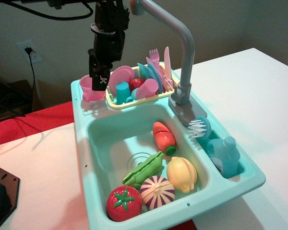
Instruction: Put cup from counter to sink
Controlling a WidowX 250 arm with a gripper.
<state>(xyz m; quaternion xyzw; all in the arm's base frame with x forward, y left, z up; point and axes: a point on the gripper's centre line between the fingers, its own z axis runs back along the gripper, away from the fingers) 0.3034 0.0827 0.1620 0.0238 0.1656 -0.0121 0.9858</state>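
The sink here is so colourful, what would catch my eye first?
Probably the toy food in the teal sink: a tomato, a purple onion, a lemon, a pea pod and a carrot. Next, the black gripper hanging over the pink cup on the counter at the back left corner. A grey faucet arches overhead.
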